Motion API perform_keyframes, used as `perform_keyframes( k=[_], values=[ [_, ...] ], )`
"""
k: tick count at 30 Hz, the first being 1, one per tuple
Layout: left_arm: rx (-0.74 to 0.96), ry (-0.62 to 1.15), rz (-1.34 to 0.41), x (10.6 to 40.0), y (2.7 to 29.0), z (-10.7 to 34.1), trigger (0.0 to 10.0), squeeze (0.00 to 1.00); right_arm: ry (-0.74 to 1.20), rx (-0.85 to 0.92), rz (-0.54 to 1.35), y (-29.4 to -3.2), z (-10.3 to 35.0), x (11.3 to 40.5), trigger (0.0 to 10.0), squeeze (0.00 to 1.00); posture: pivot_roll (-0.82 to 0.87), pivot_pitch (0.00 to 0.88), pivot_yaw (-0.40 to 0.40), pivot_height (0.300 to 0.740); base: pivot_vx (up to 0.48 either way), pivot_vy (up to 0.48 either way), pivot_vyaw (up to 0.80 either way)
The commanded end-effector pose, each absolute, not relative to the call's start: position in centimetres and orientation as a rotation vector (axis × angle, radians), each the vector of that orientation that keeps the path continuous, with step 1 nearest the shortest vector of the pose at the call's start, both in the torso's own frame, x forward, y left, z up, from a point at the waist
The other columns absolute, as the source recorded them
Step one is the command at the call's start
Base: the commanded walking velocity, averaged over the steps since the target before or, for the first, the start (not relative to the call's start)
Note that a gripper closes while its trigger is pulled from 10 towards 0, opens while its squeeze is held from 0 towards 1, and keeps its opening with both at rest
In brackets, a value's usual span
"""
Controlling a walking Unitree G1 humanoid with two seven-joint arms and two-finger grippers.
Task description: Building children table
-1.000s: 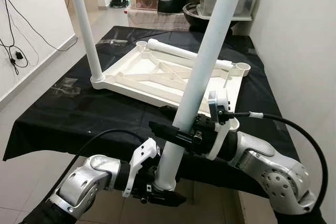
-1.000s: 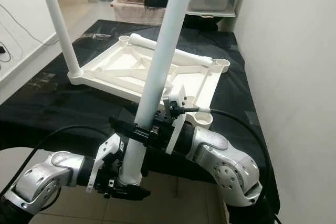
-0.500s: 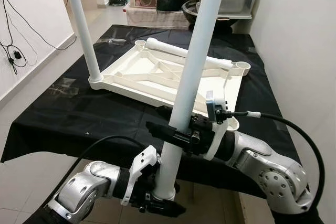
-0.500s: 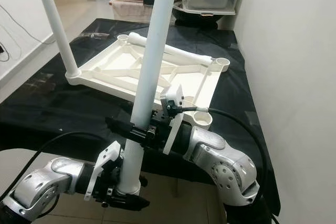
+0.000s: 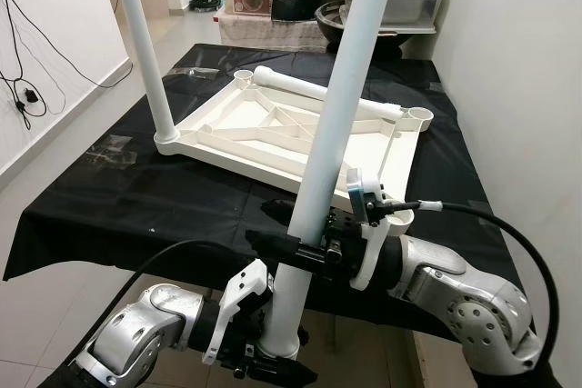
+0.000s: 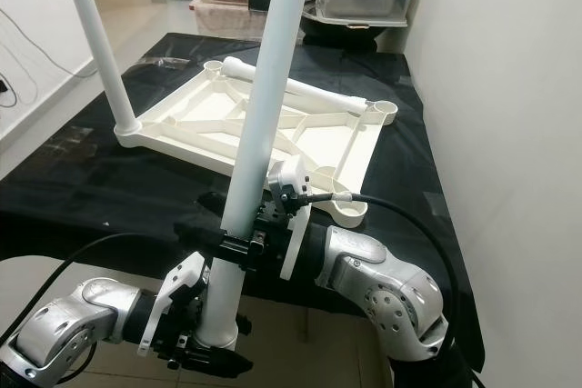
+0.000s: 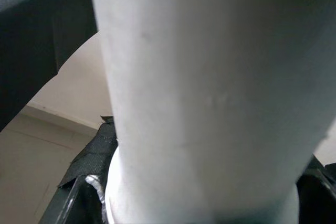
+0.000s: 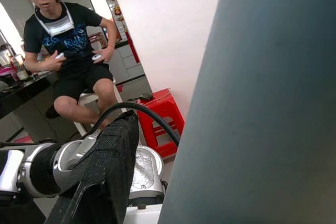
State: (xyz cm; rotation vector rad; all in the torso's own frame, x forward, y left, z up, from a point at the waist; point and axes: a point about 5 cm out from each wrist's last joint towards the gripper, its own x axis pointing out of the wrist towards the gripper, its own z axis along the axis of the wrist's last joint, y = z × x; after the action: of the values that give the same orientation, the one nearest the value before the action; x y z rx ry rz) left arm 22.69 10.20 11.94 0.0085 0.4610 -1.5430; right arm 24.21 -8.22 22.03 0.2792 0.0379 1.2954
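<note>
Only the left (image 5: 273,372) gripper was clamped on the leg (image 5: 332,147); tilted, it could've missed the tabletop's (image 5: 300,134) corner socket (image 5: 398,215).

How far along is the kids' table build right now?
Done: one leg stands in the upside-down tabletop. In hand: only the left pincer grips a second leg. Left: seat it, then the leg lying on the tabletop, plus any fourth.
</note>
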Motion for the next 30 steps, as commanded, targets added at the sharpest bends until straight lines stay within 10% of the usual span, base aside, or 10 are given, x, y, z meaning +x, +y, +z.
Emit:
perform_keyframes(
  k=[1, 4, 5, 6, 22, 23, 30],
  values=[
    [0.036, 0.471, -1.55, 22.7, 10.4, 11.9, 10.0, 0.0, 0.046, 0.266, 1.338, -7.8, 22.1, 23.6, 10.0, 0.0, 0.16, 0.039, -0.017, 0.74, 0.0, 0.0, 0.0],
    [0.035, 0.47, -1.549, 22.7, 10.3, 11.9, 10.0, 0.0, 0.048, 0.266, 1.342, -7.8, 22.1, 23.6, 10.0, 0.0, 0.15, 0.039, -0.017, 0.74, 0.0, 0.0, 0.0],
    [0.033, 0.471, -1.548, 22.8, 10.3, 11.9, 10.0, 0.0, 0.05, 0.267, 1.347, -7.8, 22.1, 23.5, 1.8, 0.0, 0.15, 0.039, -0.017, 0.74, 0.0, 0.0, 0.0],
    [0.031, 0.473, -1.549, 22.8, 10.3, 11.9, 10.0, 0.0, 0.051, 0.267, 1.352, -7.8, 22.1, 23.4, 0.0, 0.0, 0.15, 0.039, -0.017, 0.74, 0.0, 0.0, 0.0],
    [0.042, 0.512, -1.478, 23.2, 10.4, 11.2, 10.0, 0.0, 0.038, 0.273, 1.37, -7.8, 22.6, 23.3, 0.0, 0.0, 0.15, 0.033, -0.016, 0.74, 0.0, 0.0, 0.0],
    [0.023, 0.501, -1.448, 23.4, 10.3, 11.2, 10.0, 1.0, 0.034, 0.275, 1.362, -8.0, 22.6, 23.3, 0.0, 0.0, 0.15, 0.025, -0.018, 0.74, 0.0, 0.0, 0.0],
    [-0.011, 0.417, -1.368, 23.6, 9.8, 11.8, 10.0, 1.0, -0.02, 0.26, 1.245, -10.3, 23.4, 24.6, 0.0, 0.0, 0.16, 0.003, -0.015, 0.74, 0.0, 0.0, 0.0]
  ],
)
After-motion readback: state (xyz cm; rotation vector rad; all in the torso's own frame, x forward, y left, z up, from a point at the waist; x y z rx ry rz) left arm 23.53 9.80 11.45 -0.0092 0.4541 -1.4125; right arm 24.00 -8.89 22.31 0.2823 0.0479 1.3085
